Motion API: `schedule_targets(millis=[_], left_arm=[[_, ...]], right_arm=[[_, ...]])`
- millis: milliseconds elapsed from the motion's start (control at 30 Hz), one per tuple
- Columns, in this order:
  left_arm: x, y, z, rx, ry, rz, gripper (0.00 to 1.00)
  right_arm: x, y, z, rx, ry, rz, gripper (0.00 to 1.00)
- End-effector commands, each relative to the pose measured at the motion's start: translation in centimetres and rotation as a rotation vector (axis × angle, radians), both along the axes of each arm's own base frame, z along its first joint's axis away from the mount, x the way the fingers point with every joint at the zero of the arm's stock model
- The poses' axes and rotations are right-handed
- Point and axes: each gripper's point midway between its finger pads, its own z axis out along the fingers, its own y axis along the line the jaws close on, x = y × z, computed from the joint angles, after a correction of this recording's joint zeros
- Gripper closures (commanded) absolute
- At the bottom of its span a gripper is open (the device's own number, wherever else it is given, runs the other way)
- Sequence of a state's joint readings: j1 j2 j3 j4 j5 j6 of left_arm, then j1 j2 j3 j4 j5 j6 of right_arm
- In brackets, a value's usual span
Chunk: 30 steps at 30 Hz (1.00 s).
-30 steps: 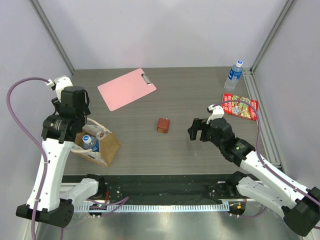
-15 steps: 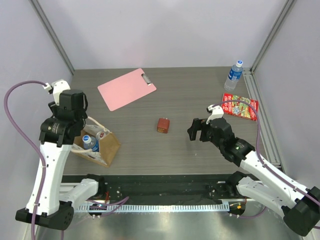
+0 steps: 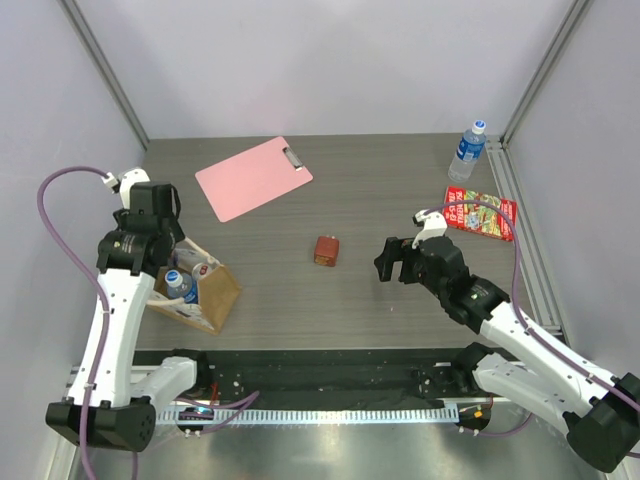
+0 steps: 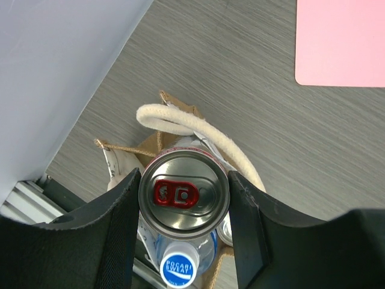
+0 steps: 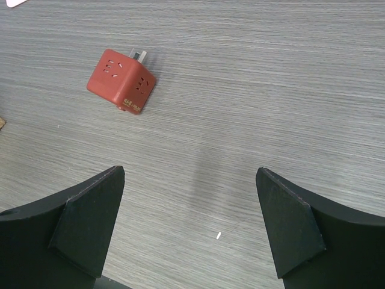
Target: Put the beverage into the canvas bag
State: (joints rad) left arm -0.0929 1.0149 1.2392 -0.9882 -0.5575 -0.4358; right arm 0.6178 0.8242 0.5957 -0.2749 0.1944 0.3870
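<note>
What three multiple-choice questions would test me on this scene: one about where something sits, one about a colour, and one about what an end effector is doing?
1. Where does the water bottle stand?
A) far right corner
B) near left corner
C) dead centre

2. What colour is the clipboard?
A) blue
B) pink
C) green

3. What is the left end effector doing?
A) hanging open and empty
B) lying flat on the tabletop
C) gripping a can over the canvas bag

Answers:
1 A: the top view shows it upright by the back right frame post.
2 B: it shows plainly pink in the top view.
3 C: the left wrist view shows both fingers pressed against the can's sides, with the bag's handles just below.
</note>
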Motion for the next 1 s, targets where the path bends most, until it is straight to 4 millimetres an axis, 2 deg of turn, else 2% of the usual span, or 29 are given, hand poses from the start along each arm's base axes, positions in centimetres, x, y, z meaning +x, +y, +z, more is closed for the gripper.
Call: schedule_targets(millis=[0,67,100,133,200,233,400,567,767,967], left_arm=[[2.3,1.0,2.5,0.002,-0.149,0.032,1.00],[2.1,1.7,2.0,0.017,-0.152,0.053,1.00],[2.4,2.1,2.4,0.023,-0.189,0.067,1.00],[2.4,2.3,1.6,0.020,-0.190,0.072,1.00],[2.5,3.1,2.4,0.006,-0.272,0.098,1.00],[2.6,3.1,1.8,-0.007,-0.276,0.095,1.00],[3.1,4.1,1.5,-0.037,-0.322,0.134,1.00],[3.9,4.0,0.8,-0.103,-0.352,0.123,1.00],[4.4,3.9,-0.8,-0.142,-0.351,0.124,1.00],[4.7,4.3,-3.3,-0.149,-0.304,0.148,1.00]], right_arm=[[0.5,0.4,1.6,0.032,-0.059,0.011,0.04],[0.5,0.4,1.7,0.033,-0.062,0.015,0.04],[0.5,0.4,1.7,0.034,-0.061,0.015,0.04],[0.5,0.5,1.8,0.036,-0.063,0.016,0.04],[0.5,0.6,1.7,0.036,-0.063,0.022,0.04],[0.5,0.6,1.9,0.039,-0.066,0.021,0.04],[0.4,0.6,1.8,0.046,-0.066,0.026,0.04],[0.3,0.6,1.9,0.053,-0.070,0.026,0.04],[0.2,0.6,2.2,0.058,-0.077,0.029,0.04],[0.1,0.6,2.0,0.059,-0.075,0.031,0.04]])
